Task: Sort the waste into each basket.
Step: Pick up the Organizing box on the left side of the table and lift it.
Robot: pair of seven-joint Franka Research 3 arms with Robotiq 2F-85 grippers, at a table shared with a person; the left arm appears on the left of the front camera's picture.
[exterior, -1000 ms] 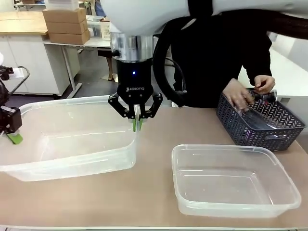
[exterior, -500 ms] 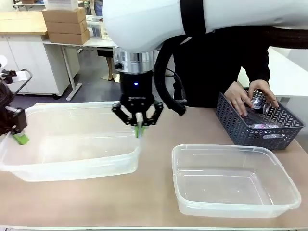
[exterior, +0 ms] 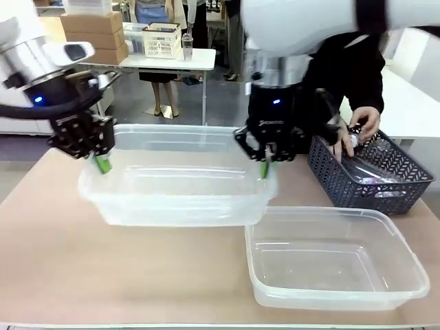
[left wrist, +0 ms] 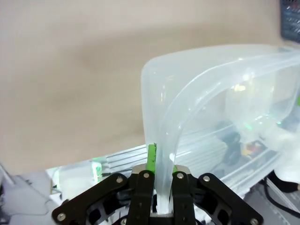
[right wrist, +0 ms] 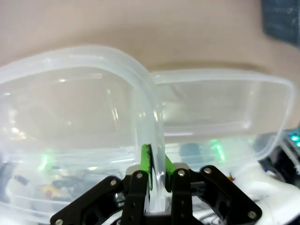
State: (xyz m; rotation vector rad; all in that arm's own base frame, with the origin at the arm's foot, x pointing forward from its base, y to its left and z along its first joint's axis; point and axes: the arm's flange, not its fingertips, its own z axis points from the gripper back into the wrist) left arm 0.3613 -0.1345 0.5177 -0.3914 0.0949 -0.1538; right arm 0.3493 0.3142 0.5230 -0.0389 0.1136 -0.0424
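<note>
Clear tub (exterior: 179, 210) held off surface (exterior: 124, 275), just beside second tub (exterior: 323, 212) resting there. Left pincer (exterior: 103, 163) clenched on one end rim, right pincer (exterior: 264, 168) clenched on opposite rim. Judged light, thin-walled, flexible, slick; rolled rim best hold

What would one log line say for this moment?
left gripper: shut on tub rim | right gripper: shut on tub rim | tub: held at both ends | second tub: on table | person's hand: at basket
</note>
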